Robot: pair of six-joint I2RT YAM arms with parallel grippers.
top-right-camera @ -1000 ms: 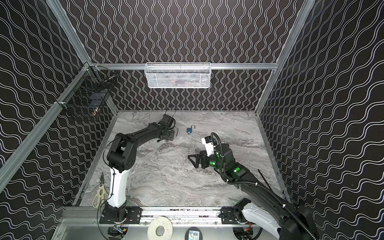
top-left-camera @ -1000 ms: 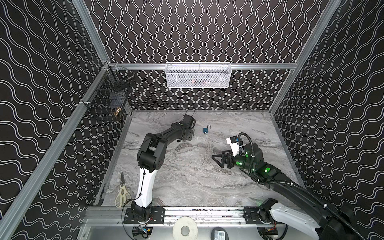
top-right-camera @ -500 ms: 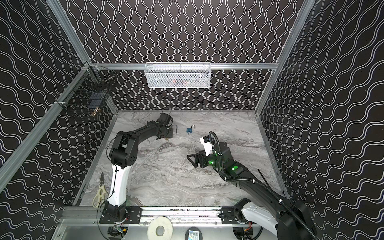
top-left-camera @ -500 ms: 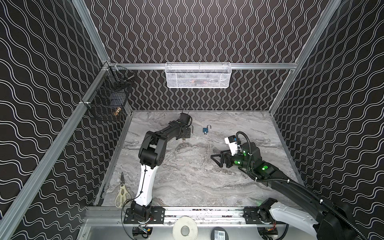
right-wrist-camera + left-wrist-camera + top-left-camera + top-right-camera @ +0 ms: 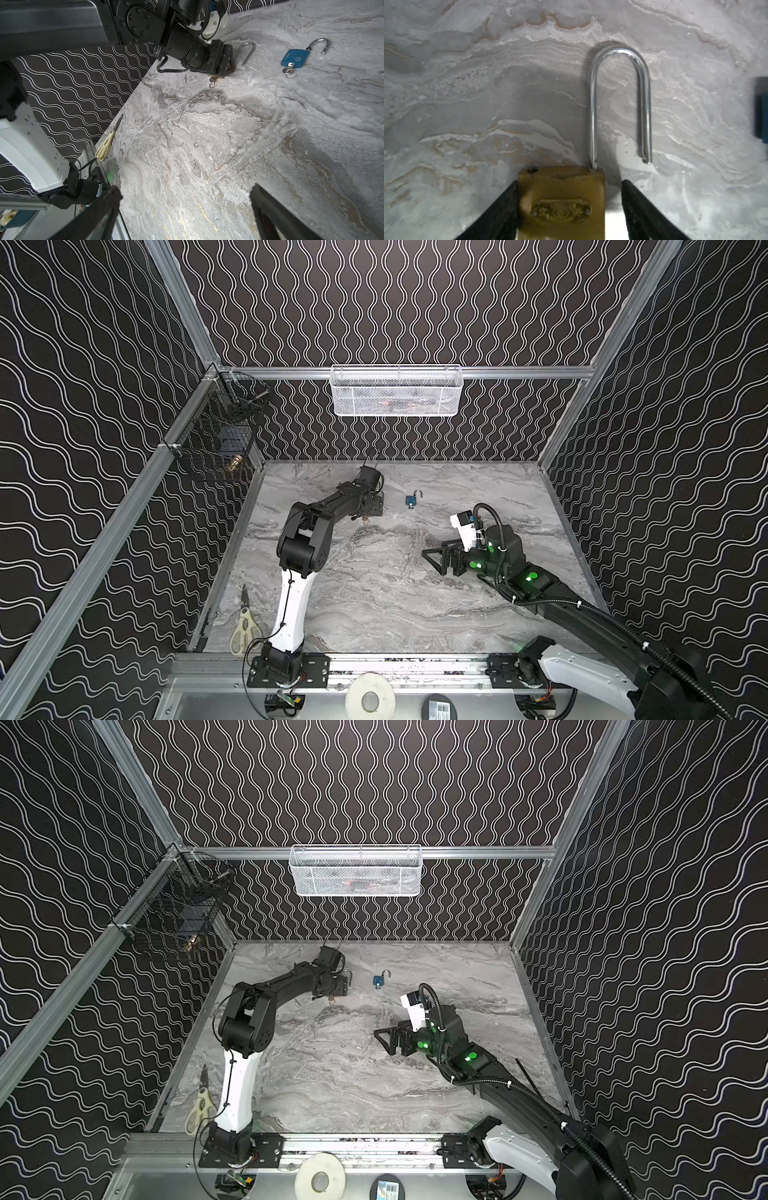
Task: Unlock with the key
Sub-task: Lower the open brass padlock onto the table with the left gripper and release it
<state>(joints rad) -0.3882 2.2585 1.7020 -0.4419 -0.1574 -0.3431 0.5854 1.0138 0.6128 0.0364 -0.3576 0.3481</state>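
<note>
Left wrist view: your left end effector (image 5: 569, 182) is spread around the brass padlock (image 5: 560, 205) on the worktop (image 5: 467, 104), one finger touching its body, the other apart; shackle (image 5: 618, 52) swung free. Only the right wrist view shows the key (image 5: 212, 79) at its base. Right end effector (image 5: 185, 189) spread wide, empty.

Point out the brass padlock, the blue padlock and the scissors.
brass padlock (image 5: 560, 187): left wrist view, on its body.
blue padlock (image 5: 294, 58): right wrist view, on its body.
scissors (image 5: 104, 148): right wrist view, on the handles.
</note>
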